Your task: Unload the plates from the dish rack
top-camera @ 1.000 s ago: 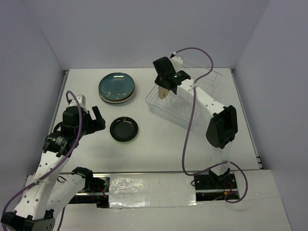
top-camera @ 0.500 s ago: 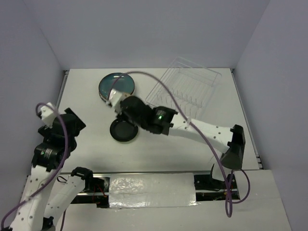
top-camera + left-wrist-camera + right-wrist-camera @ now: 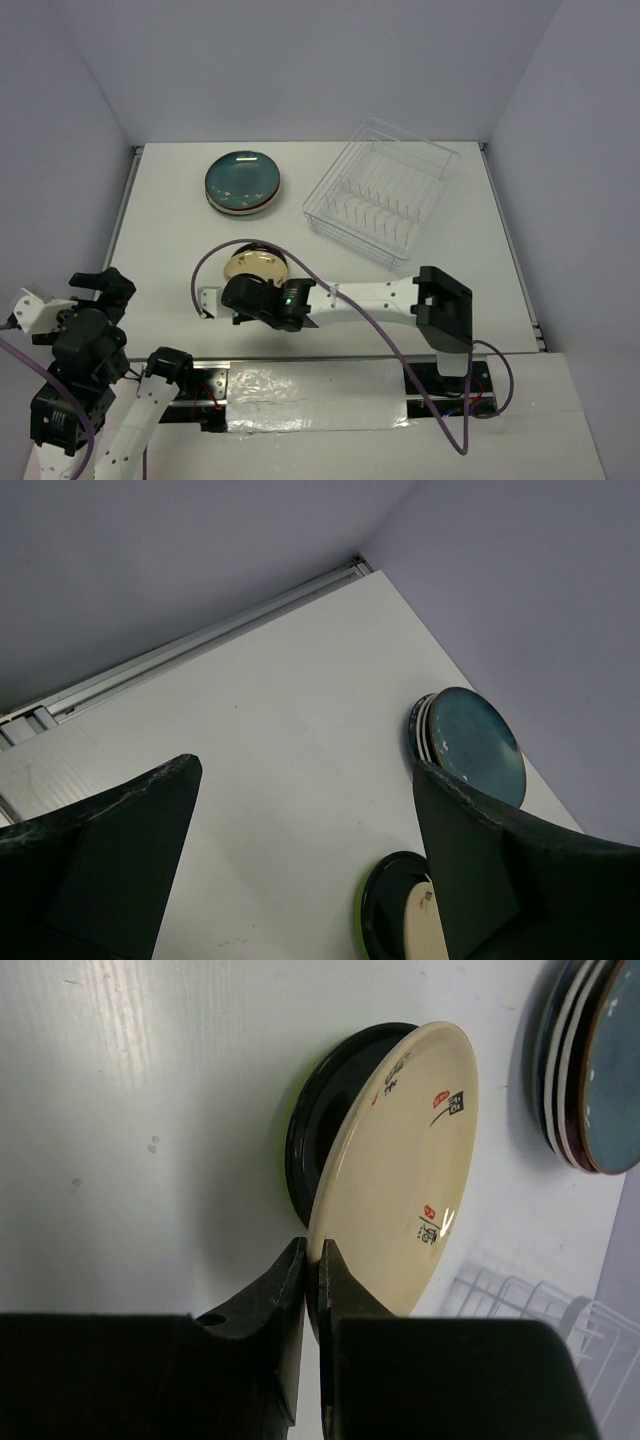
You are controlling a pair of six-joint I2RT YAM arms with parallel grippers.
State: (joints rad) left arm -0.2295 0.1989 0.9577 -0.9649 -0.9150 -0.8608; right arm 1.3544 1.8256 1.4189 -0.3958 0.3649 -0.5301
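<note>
The clear dish rack stands at the back right with no plates in it; a corner shows in the right wrist view. My right gripper is shut on the near rim of a cream-tan plate with red and black marks. It holds the plate tilted over a black plate with a lime green rim. From above, the gripper and the tan plate are at the front middle-left. My left gripper is open and empty, drawn back at the near left.
A stack of plates with a teal-blue one on top sits at the back left; it also shows in the right wrist view and the left wrist view. The right arm stretches across the table's front.
My right arm swung the tan plate from the rack to the front left, over the black plate. My left arm pulled back to the near left corner.
</note>
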